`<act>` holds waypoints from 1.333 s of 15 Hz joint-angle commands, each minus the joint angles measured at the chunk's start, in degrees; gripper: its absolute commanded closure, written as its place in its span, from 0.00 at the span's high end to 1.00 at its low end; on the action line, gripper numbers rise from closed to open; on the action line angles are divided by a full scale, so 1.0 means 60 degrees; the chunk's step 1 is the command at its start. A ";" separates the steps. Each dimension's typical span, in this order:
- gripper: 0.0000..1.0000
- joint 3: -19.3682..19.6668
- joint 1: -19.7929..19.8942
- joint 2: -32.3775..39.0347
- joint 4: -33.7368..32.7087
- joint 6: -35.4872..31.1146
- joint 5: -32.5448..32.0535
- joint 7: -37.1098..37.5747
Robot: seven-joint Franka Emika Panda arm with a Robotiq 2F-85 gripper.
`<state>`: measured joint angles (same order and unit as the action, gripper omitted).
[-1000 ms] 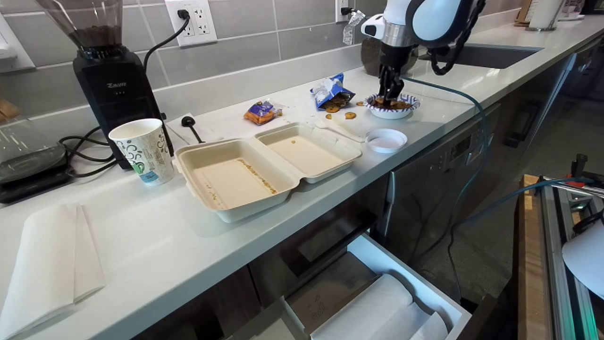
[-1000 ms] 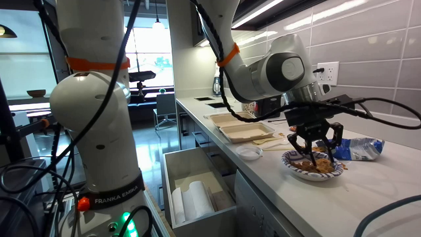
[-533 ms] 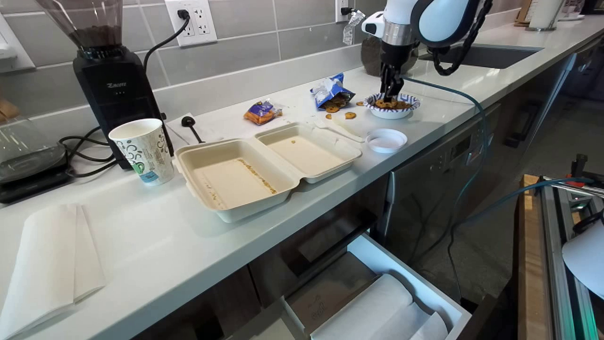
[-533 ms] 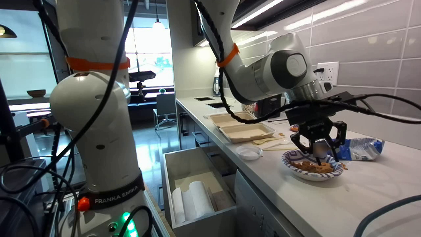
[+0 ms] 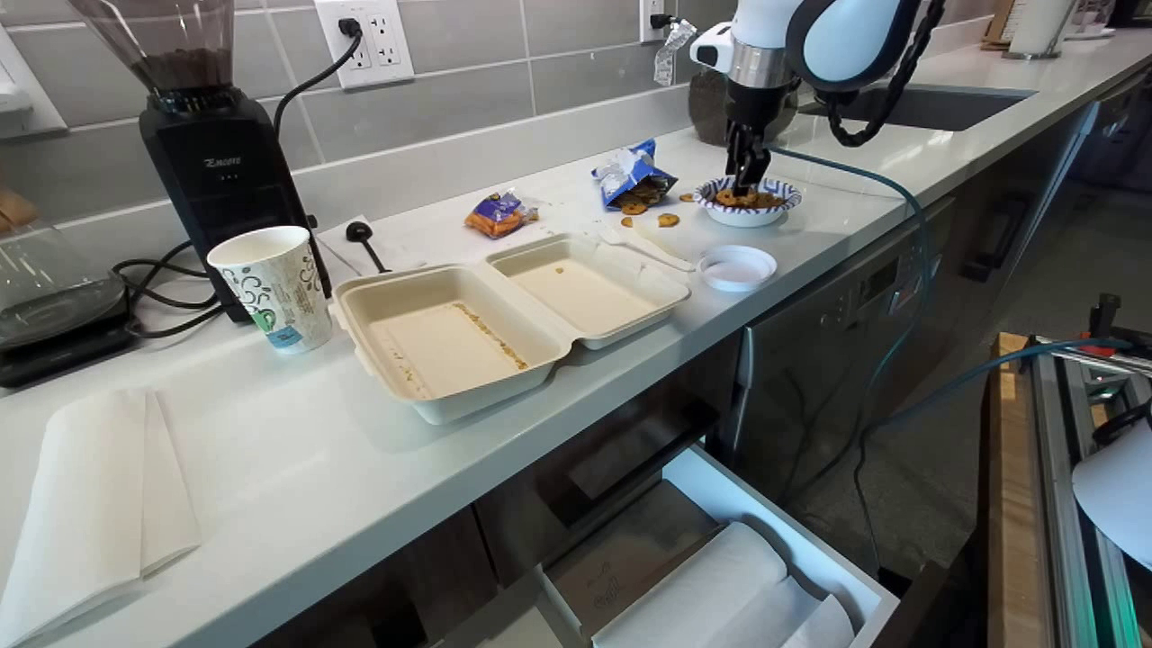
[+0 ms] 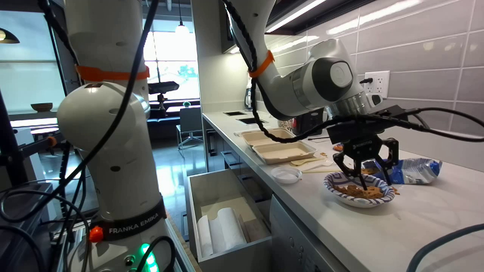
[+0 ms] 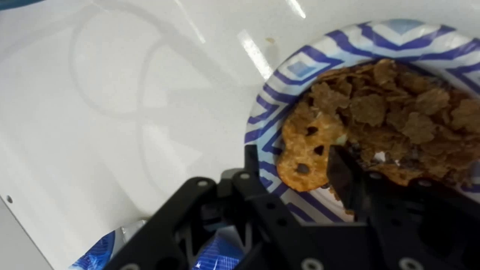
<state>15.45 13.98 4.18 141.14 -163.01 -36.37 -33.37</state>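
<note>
Gripper [image 6: 377, 185]: jaws partway apart, grasping nothing; unclear whether it touches the pretzel crisp [image 7: 309, 150] | crisp: in patterned bowl [image 7: 300, 69], between jaws in wrist view; brown flakes [image 7: 405, 108] alongside | blue bag [image 6: 412, 172]: on counter [image 6: 435, 211], near bowl

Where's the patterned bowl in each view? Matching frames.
In an exterior view: patterned bowl upper right, larger blue bag to its left.
In an exterior view: bowl lower right, bag to its upper right.
Wrist view: bowl at right, cropped; bag lower left.
Shared landmark: that bag.
</note>
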 commanded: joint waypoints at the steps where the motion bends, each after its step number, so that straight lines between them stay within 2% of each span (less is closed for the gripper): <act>1: 0.56 -0.0134 -0.0014 -0.0081 0.0082 0.0415 0.0234 0.0145; 2: 0.76 -0.0166 -0.0031 -0.0134 0.0090 0.0579 0.0349 0.0188; 4: 0.86 -0.0243 -0.0050 -0.0248 0.0129 0.0858 0.0705 0.0309; 6: 0.99 -0.0353 -0.0081 -0.0385 0.0147 0.1315 0.1424 0.0372; 11: 1.00 -0.0527 -0.0114 -0.0603 -0.0024 0.2212 0.3620 0.0489; 13: 1.00 -0.0499 -0.0104 -0.0569 -0.0132 0.2239 0.4173 0.0761; 20: 1.00 -0.0387 -0.0055 -0.0349 -0.0274 0.1945 0.4625 0.3408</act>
<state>12.84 13.67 1.28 139.90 -151.42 -10.64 -18.77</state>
